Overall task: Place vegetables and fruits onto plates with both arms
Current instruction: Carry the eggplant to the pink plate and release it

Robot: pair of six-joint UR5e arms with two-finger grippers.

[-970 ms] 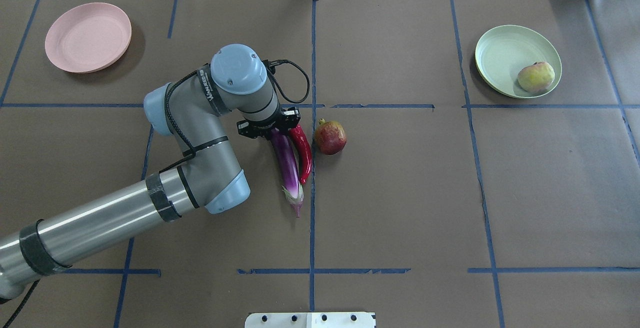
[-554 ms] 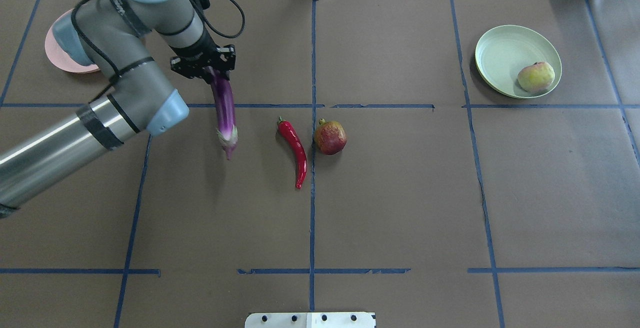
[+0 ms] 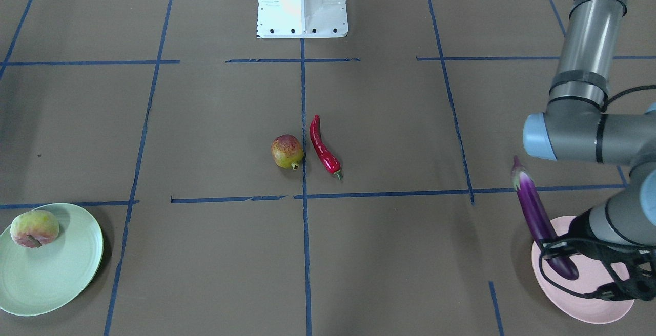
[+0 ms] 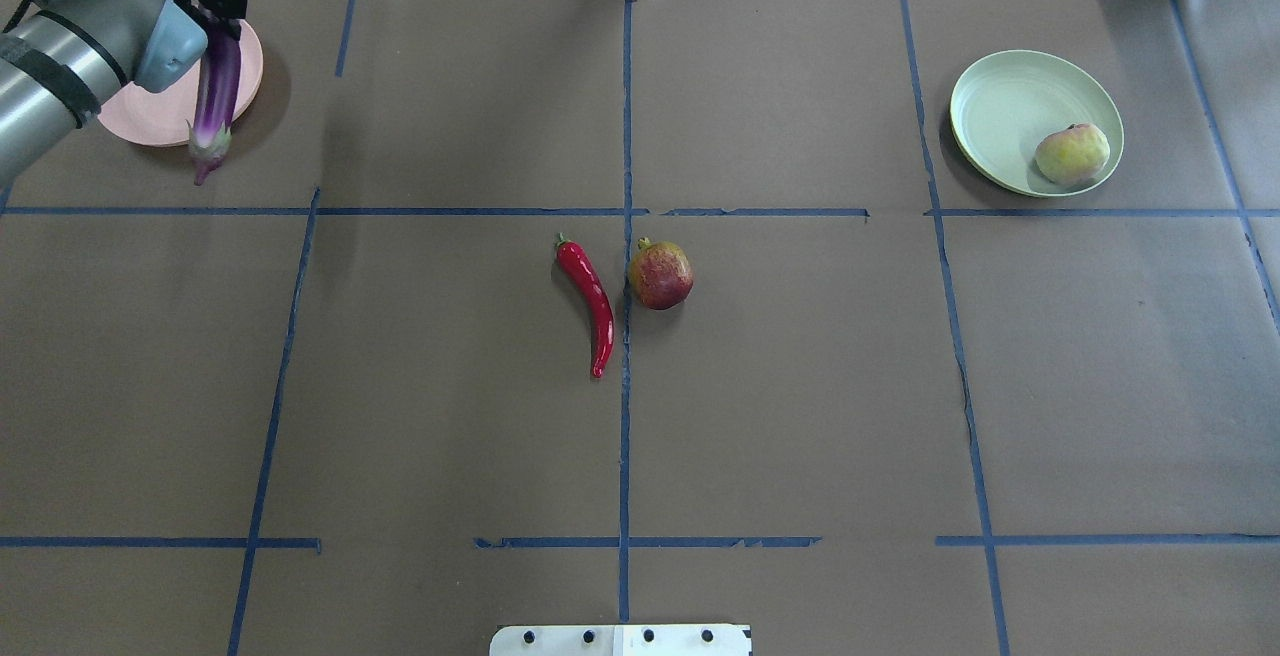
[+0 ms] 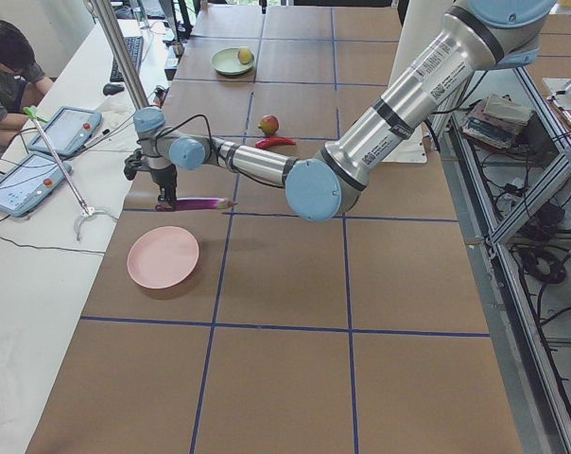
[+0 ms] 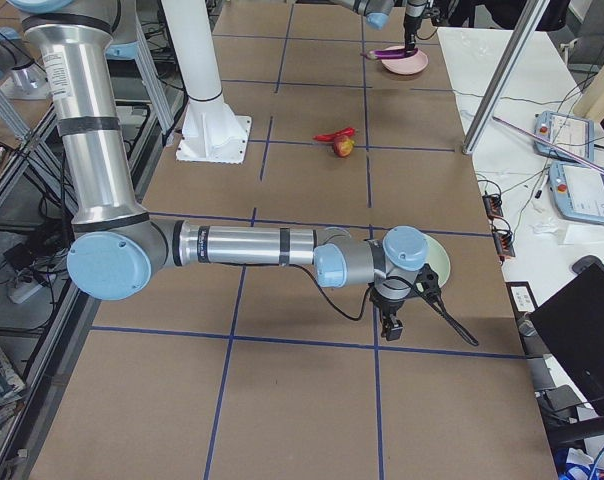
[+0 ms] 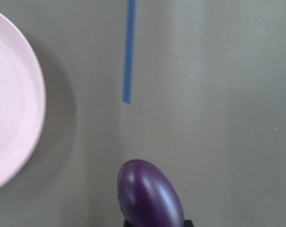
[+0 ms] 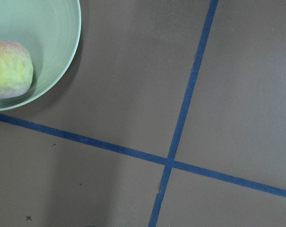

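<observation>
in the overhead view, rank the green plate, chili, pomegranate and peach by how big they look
1. green plate, clearly largest
2. chili, by length, though thin
3. peach and pomegranate, which look about alike, so they are not ranked

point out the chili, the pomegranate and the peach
chili (image 4: 592, 301), overhead view, middle of its red body
pomegranate (image 4: 660, 276), overhead view, centre of its round body
peach (image 4: 1071, 154), overhead view, centre of the fruit
</observation>
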